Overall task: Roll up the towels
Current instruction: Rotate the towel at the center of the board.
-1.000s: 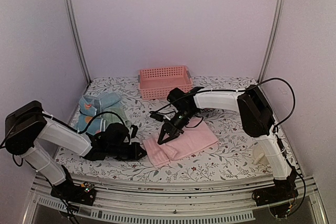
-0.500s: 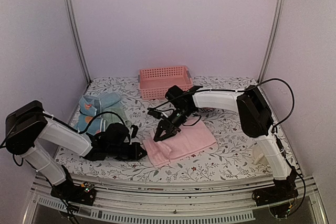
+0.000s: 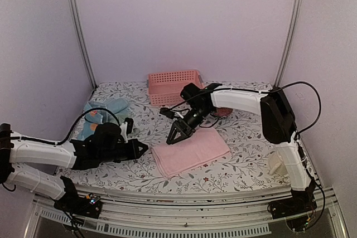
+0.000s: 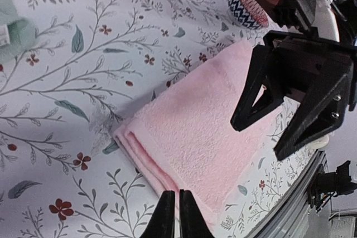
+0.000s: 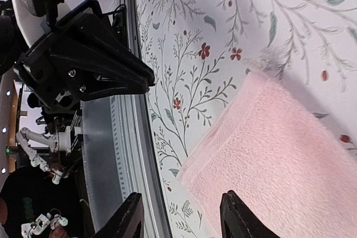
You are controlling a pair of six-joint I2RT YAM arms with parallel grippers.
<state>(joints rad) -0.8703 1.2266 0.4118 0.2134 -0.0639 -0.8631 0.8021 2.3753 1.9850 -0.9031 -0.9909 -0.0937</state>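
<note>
Currently the folded pink towel [image 3: 192, 151] lies flat on the tabletop [image 3: 245, 163]. Right jaws hang spread above its far corner; left jaws, clenched empty, sit beside its left edge.

The right fingers [image 4: 254, 96] have been sprung apart and lifted off the pink towel [image 3: 192, 151], and are now hung over its far left corner. The left fingers [image 4: 165, 215] have been drawn back off the towel's left edge, toward the left side of the desk [image 3: 240, 165]. The towel's bunched fold has been flattened.
</note>
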